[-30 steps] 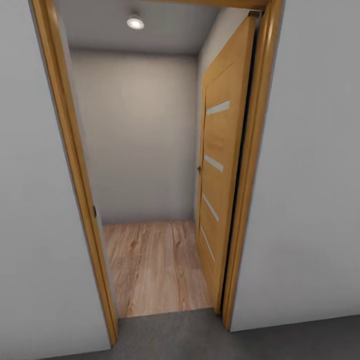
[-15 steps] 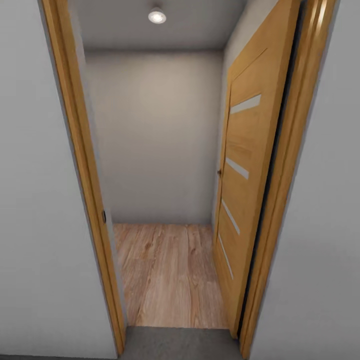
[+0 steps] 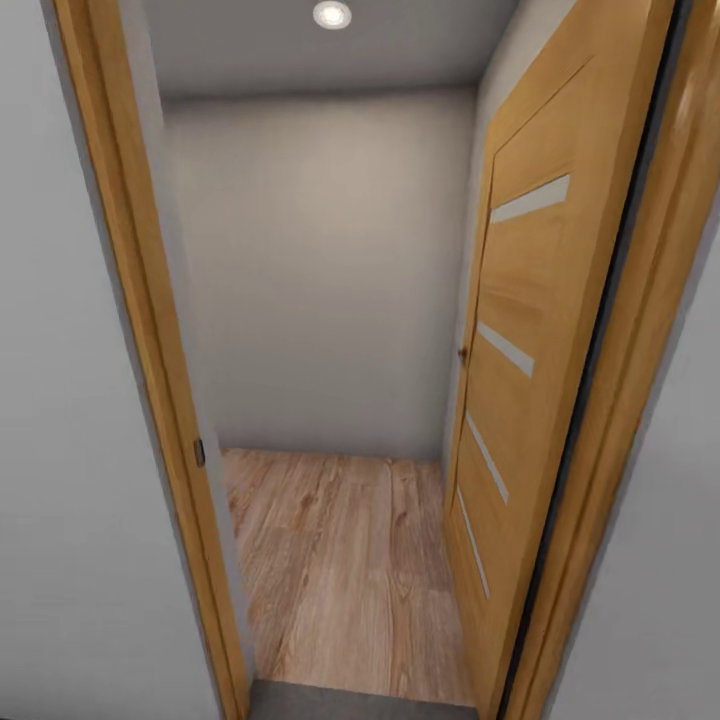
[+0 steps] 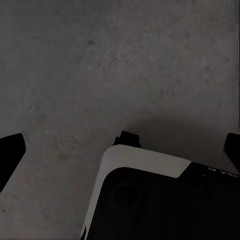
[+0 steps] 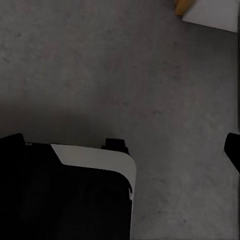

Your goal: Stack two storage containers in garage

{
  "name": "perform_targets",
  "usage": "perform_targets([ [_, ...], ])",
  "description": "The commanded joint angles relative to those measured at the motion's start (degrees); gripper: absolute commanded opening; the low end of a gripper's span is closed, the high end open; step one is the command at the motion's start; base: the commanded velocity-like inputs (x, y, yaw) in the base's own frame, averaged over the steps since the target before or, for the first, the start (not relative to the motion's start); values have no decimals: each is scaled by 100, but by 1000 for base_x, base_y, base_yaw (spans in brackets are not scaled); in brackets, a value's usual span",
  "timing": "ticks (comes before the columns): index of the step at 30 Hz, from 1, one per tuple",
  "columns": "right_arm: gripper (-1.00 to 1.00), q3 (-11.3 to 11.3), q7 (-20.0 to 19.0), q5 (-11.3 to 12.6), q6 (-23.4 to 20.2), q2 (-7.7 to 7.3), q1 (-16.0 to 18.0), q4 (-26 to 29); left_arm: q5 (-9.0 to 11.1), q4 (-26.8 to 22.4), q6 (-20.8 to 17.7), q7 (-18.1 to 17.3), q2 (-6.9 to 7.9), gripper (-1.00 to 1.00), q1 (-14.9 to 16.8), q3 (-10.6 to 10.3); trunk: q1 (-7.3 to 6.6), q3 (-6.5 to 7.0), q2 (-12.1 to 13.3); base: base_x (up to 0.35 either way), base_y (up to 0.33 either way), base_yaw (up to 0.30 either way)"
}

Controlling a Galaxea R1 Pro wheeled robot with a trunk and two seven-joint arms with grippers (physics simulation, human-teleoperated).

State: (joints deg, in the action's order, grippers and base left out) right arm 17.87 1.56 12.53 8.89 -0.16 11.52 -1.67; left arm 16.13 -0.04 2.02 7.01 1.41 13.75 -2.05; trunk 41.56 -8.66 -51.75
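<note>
Honey-wood door (image 3: 520,330) stands open at frame right, plank floor (image 3: 340,560) dead ahead through the doorway; both grippers (image 4: 120,150) (image 5: 122,150) hang wide apart, empty, above grey concrete (image 4: 100,65)

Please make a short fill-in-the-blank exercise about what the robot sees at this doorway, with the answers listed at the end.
1. The wooden door on the right of the doorway stands ____.
2. Beyond the threshold, the floor of the small room is made of light ____ planks.
3. A round ____ shines in the ceiling of that room.
4. Under both wrist cameras, the ground is dark ____ concrete.

Missing words: open; wood; lamp; grey
</note>
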Motion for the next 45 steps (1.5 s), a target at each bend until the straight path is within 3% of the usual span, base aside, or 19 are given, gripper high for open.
perform_targets([
  [1,100,49,2,51,34,2,8,-18,39,4,17,10,-1,100,5,-24,4,-8,-5,306,-103,4],
  [25,100,59,7,39,-7,20,8,-18,39,4,17,10,8,100,5,-23,4,-8,-5,306,-65,1],
  [45,100,50,11,39,17,7,8,-18,43,4,19,11,8,100,5,-23,4,-8,-5,306,0,85],
])
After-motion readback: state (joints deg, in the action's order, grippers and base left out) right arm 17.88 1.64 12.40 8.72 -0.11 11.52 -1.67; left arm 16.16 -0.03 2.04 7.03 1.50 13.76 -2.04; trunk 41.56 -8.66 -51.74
